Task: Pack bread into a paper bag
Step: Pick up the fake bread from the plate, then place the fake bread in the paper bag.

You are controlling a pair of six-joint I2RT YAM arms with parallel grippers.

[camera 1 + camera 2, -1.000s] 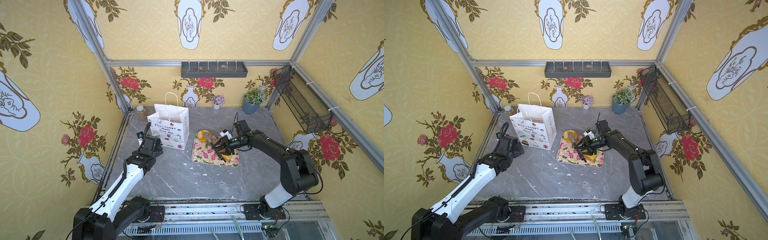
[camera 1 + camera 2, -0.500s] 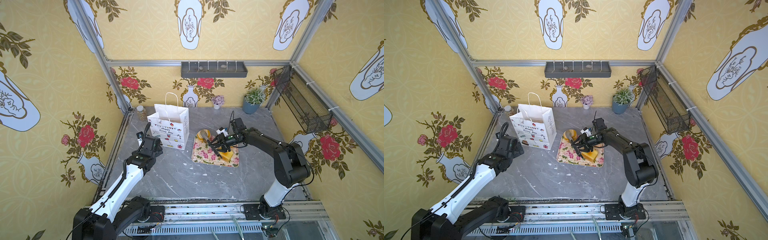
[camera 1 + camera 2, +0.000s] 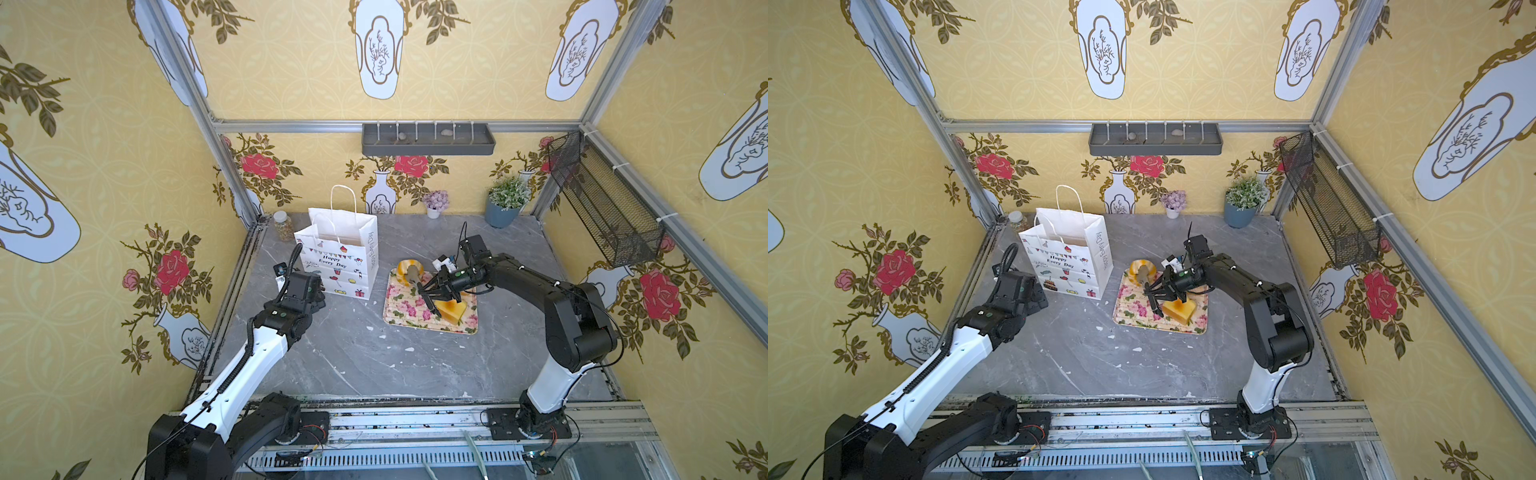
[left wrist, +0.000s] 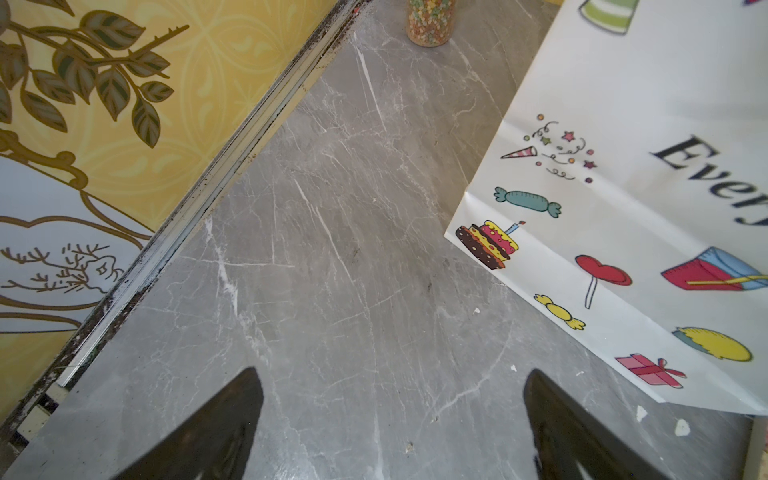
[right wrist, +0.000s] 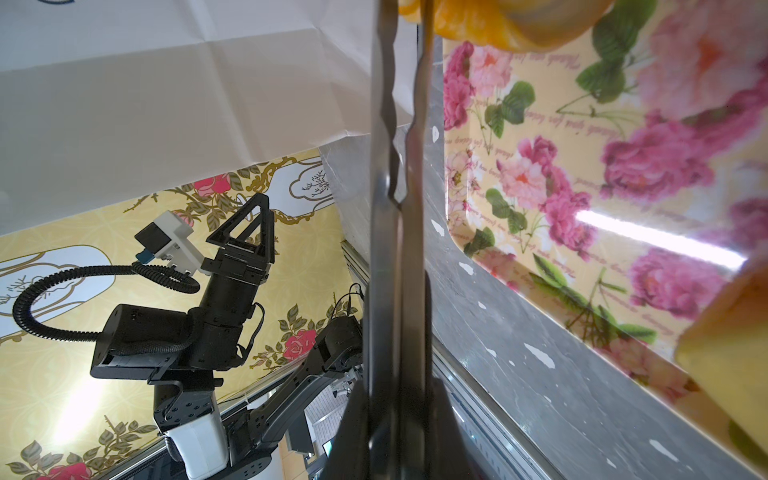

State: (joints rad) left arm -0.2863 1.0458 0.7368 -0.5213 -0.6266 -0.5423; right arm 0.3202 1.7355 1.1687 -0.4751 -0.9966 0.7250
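Wrist views alone clear: right fingers (image 5: 384, 124) together, hold untellable; left fingers (image 4: 208, 432) apart, empty.

The space is enclosed on three sides by yellow walls (image 3: 104, 145), on which white vases, red roses and brown leafy branches are printed. The panels are joined by grey metal posts (image 3: 195, 95). A grey, marble-patterned desk (image 3: 374, 365) with pale veins and small white flecks is seen below. A dark grey shelf (image 3: 428, 143) is fixed to the back wall, and a black wire basket (image 3: 602, 203) is hung on the right wall. At the back edge a green plant (image 3: 505, 203) in a blue pot and a small pot of purple flowers (image 3: 435, 203) are set; a jar (image 3: 283, 225) of coloured grains is placed in the back left corner. A metal rail (image 3: 415, 419) is run along the near edge. Everything is evenly and brightly lit.
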